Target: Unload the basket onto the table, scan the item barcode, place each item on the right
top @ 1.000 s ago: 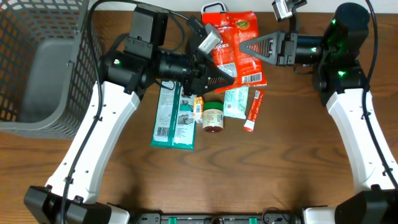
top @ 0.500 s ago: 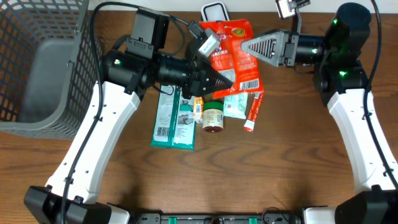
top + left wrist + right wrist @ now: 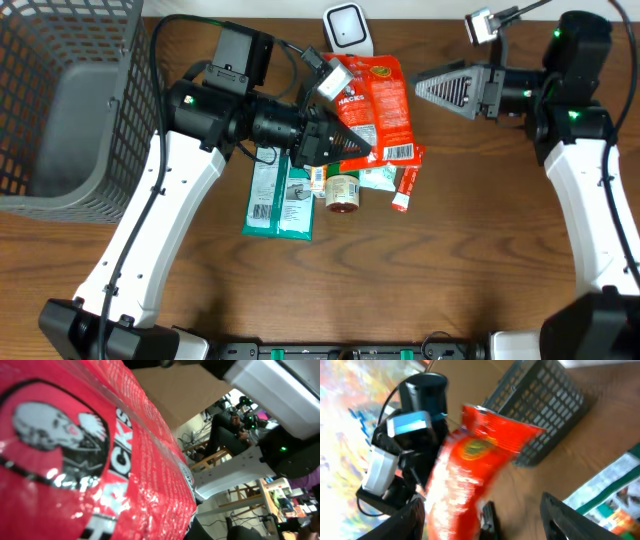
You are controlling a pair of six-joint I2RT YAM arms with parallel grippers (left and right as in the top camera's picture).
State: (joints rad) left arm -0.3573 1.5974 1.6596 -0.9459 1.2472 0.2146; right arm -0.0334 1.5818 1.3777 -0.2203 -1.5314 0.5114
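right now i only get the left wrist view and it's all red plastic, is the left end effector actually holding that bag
observer: yes, the overhead shows the left end effector pinched on the lower edge of the red snack bag.
operator: where's the right one
observer: the right end effector is open, off to the bag's right and not touching it.
operator: any barcode showing
observer: a white barcode label sits at the bag's lower right corner, on the face turned up toward the overhead camera.
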